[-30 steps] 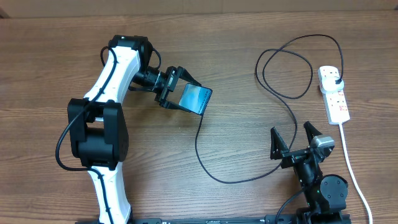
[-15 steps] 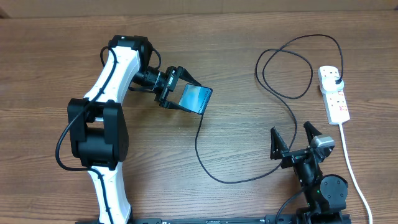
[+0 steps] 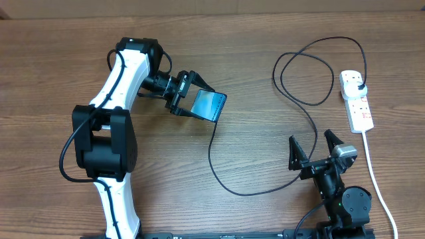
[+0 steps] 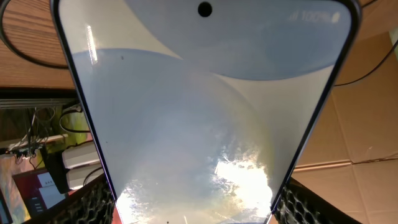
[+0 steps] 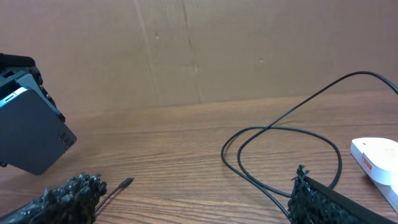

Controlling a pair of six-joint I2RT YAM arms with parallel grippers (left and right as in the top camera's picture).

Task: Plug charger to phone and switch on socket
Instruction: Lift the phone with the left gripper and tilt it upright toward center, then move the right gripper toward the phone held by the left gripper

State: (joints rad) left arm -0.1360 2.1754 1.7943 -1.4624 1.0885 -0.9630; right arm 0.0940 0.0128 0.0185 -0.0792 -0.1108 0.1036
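My left gripper (image 3: 190, 93) is shut on the phone (image 3: 208, 105) and holds it tilted above the table. Its lit light-blue screen fills the left wrist view (image 4: 199, 106), between the left gripper's fingers (image 4: 199, 214). The black charger cable (image 3: 219, 174) loops across the table from its plug (image 3: 359, 83) in the white socket strip (image 3: 357, 106). Its connector tip (image 5: 127, 182) lies on the wood, apart from the phone (image 5: 30, 134). My right gripper (image 3: 313, 149) is open and empty near the front edge, with cable loops (image 5: 280, 155) in front of its fingers (image 5: 193, 205).
The socket strip's thick white cord (image 3: 374, 174) runs down the right edge to the front. The strip's end shows at the right of the right wrist view (image 5: 376, 155). A brown cardboard wall (image 5: 199, 50) stands behind the table.
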